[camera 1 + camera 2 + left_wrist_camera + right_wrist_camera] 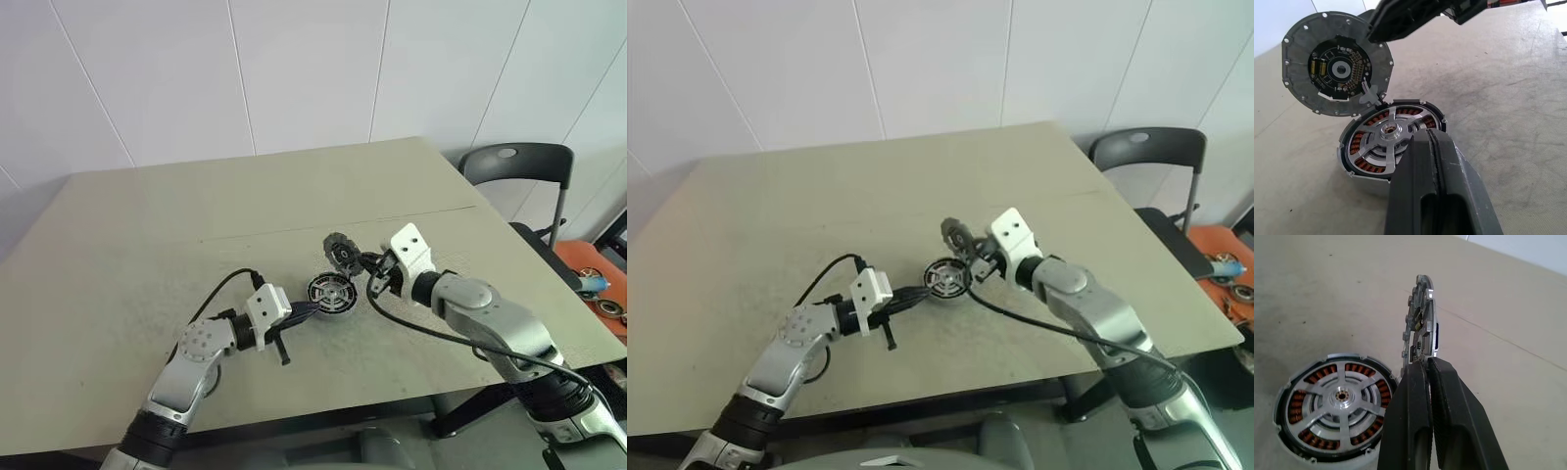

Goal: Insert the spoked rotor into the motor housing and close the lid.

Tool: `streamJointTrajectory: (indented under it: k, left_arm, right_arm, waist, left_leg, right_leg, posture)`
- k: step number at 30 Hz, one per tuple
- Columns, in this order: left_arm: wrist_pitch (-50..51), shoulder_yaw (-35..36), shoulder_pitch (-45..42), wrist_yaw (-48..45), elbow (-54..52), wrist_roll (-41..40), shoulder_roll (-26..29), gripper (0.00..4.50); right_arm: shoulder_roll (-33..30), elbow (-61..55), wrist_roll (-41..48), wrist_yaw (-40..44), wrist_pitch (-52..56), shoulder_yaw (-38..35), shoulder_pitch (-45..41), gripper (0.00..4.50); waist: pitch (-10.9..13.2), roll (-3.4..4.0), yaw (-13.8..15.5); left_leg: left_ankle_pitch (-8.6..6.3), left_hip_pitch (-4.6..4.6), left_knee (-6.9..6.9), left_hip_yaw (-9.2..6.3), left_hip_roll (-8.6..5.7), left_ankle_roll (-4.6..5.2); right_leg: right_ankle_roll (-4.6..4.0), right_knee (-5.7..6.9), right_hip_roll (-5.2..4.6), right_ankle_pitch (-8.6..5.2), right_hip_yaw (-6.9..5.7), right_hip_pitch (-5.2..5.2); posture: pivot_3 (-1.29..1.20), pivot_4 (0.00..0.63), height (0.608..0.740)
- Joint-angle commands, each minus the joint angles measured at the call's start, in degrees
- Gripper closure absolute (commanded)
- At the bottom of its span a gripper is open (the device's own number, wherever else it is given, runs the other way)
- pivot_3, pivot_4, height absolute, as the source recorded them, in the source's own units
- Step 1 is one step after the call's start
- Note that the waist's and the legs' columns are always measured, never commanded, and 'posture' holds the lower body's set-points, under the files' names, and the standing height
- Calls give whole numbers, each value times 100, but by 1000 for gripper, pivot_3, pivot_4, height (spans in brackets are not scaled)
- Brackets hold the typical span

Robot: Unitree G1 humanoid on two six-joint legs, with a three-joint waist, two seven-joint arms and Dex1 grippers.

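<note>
The left gripper (1436, 147), fingers together, is empty beside the copper-wound, silver-rimmed motor housing (1359, 154) on the beige table (147, 225), silver spoked rotor (1388, 133) apparently seated inside. The right gripper (1426, 363) is clamping the grey slotted lid (1420, 323) on edge just beside it; closing is remaining.

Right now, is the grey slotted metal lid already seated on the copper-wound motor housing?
No: the grey round lid is held on edge above the housing, spoked rotor face exposed.

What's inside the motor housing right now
The spoked rotor sits inside the motor housing, copper windings showing between its spokes. Whatever lies beneath the rotor's hub is covered.
</note>
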Motion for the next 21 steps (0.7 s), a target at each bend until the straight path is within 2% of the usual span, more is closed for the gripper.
streamJointTrajectory:
  k: [1, 8, 15, 19, 21]
  left_arm:
    - [-5, 92, -197, -14, -88, -68, 41, 4500]
    - [-273, 124, -313, -101, 381, -48, 27, 4500]
    - [-570, 380, -466, -256, 818, -282, 60, 4500]
    - [-794, 607, -600, -345, 1179, -234, 299, 4500]
    - [-862, 611, -659, -305, 1304, -180, 299, 4500]
  right_arm:
    - [-30, 95, -535, 462, -606, -16, 100, 4465]
    - [-82, 485, -1230, 1187, -1488, -71, 384, 4465]
    - [24, 688, -1291, 1703, -1684, -322, 563, 4465]
    - [101, 784, -1311, 1885, -1769, -436, 593, 4465]
    - [107, 772, -1261, 2043, -1718, -475, 603, 3970]
  waist:
    - [4, -6, -3]
    - [5, -10, 2]
    - [11, -21, 0]
    - [14, -27, -6]
    - [15, -28, 1]
  left_leg:
    - [0, 0, 0, 0, 0, 0]
    - [0, 2, -1, 0, 1, 0]
    - [0, 2, -1, 0, 1, 0]
    - [0, 6, -1, 0, 4, 0]
    - [0, 7, -1, 0, 5, 0]
  right_leg:
    - [0, 0, 0, 0, 0, 0]
    - [-2, 1, 1, -1, 0, 0]
    - [-11, 1, 1, -5, 0, 0]
    - [-11, 6, 5, -5, 0, 0]
    - [-13, 8, 5, -6, 0, 0]
  posture:
    - [0, 0, 740]
    - [0, 0, 740]
    - [0, 0, 740]
    - [0, 0, 740]
    - [0, 0, 740]
